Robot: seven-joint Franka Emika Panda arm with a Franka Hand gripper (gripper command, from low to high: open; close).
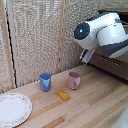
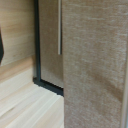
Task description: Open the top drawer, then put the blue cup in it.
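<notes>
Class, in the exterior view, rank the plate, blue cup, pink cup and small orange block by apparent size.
1. plate, largest, though nearest the camera and cut off.
2. blue cup and pink cup: look alike, no ranking.
3. orange block, smallest.

Your exterior view looks down at an angle across the wooden tabletop (image 1: 95,97) from a middling distance, facing the woven screen (image 1: 35,35) behind it; the arm (image 1: 102,32) fills the upper part on the exterior view's right, with the blue cup (image 1: 45,81), pink cup (image 1: 74,80) and plate (image 1: 12,109) spread below. Your wrist view sits very close to the woven screen with a thin pale upright strip (image 2: 59,27), blurred by nearness. Both views share pale wood planking (image 2: 25,100) and the woven screen
</notes>
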